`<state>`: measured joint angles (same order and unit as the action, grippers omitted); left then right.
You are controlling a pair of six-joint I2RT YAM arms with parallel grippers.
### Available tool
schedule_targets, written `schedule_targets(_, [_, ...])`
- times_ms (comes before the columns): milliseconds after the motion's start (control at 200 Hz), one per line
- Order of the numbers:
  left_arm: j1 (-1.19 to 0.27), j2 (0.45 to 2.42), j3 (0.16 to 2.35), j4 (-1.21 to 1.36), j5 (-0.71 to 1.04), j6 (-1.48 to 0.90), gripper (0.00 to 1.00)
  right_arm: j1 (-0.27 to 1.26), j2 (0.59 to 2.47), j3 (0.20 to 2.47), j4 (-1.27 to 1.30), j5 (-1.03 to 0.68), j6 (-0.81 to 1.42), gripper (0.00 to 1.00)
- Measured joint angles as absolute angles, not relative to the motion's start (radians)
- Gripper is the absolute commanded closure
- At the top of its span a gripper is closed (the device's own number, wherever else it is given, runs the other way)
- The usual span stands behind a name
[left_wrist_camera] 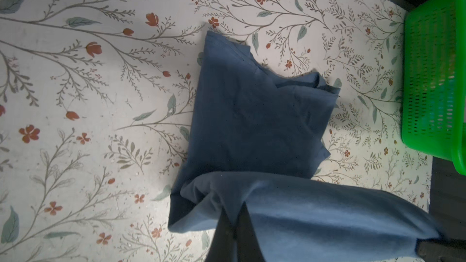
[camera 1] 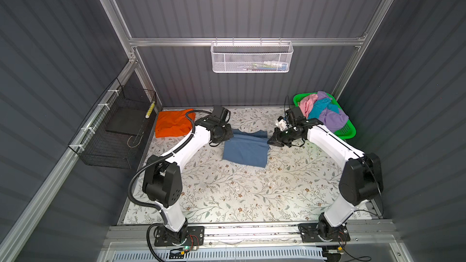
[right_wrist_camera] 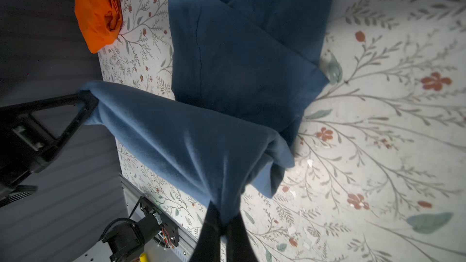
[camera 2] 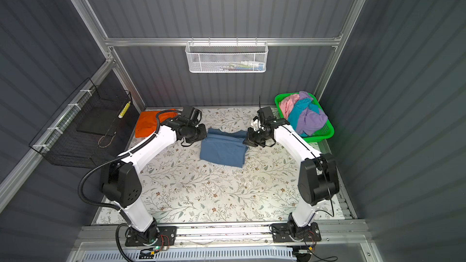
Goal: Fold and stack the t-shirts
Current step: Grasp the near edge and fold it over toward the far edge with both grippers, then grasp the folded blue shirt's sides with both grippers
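While both tools pinch its near edge, the blue shirt (camera 1: 245,151) lies half folded in the middle of the desk (camera 1: 227,197), between the two arms, in both top views. The left tool (camera 1: 231,135) and the right tool (camera 1: 269,142) are each clamped on one end of that edge, lifted well off the desk.

This looks like a fold toward the back. It would go best with both tools moving together at one height, keeping the edge taut and laying it square.

A folded orange shirt (camera 1: 174,123) sits at the far left corner, well apart. A green basket (camera 1: 350,132) holding a pink shirt (camera 1: 309,104), a turquoise shirt (camera 1: 321,108) and a lilac shirt (camera 1: 332,119) stands just beside the right arm, which might brush it.

The left wrist view shows cloth bunched between closed fingers (left_wrist_camera: 248,233), with the flat folded part beyond.

The right wrist view shows the raised edge stretched between both tools, with only a slight sag.
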<state>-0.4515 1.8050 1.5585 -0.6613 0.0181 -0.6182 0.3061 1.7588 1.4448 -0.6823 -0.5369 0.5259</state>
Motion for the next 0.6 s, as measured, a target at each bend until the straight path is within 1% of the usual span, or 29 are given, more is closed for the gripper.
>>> schedule_targets(175, [-0.405, 1.995, 1.702, -0.636, 0.066, -0.594, 1.0, 0.275, 1.938, 1.605, -0.669, -0.579, 0.511, 1.0])
schedule_targets(255, [-0.39, 2.08, 1.758, -0.63, 0.088, -0.589, 0.95, 0.26, 2.01, 1.65, -0.658, -0.587, 0.511, 1.0])
schedule_targets(385, [-0.373, 2.202, 1.83, -0.622, 0.123, -0.585, 0.91, 0.239, 2.118, 1.694, -0.637, -0.6, 0.516, 1.0])
schedule_targets(405, [-0.369, 2.219, 1.84, -0.619, 0.13, -0.585, 0.89, 0.237, 2.131, 1.699, -0.631, -0.601, 0.517, 1.0])
schedule_targets(490, [-0.353, 2.283, 1.881, -0.605, 0.153, -0.583, 0.75, 0.222, 2.199, 1.725, -0.611, -0.607, 0.525, 1.0])
schedule_targets(515, [-0.347, 2.301, 1.893, -0.6, 0.16, -0.577, 0.69, 0.218, 2.217, 1.733, -0.606, -0.607, 0.531, 0.93])
schedule_targets(525, [-0.344, 2.307, 1.898, -0.598, 0.164, -0.584, 0.66, 0.216, 2.222, 1.737, -0.605, -0.608, 0.532, 0.88])
schedule_targets(530, [-0.344, 2.309, 1.899, -0.598, 0.164, -0.586, 0.64, 0.215, 2.226, 1.74, -0.604, -0.609, 0.533, 0.88])
schedule_targets(545, [-0.338, 2.321, 1.909, -0.597, 0.17, -0.574, 0.61, 0.211, 2.237, 1.745, -0.599, -0.61, 0.54, 0.84])
schedule_targets(600, [-0.324, 2.352, 1.942, -0.591, 0.185, -0.585, 0.53, 0.2, 2.266, 1.763, -0.58, -0.614, 0.546, 0.72])
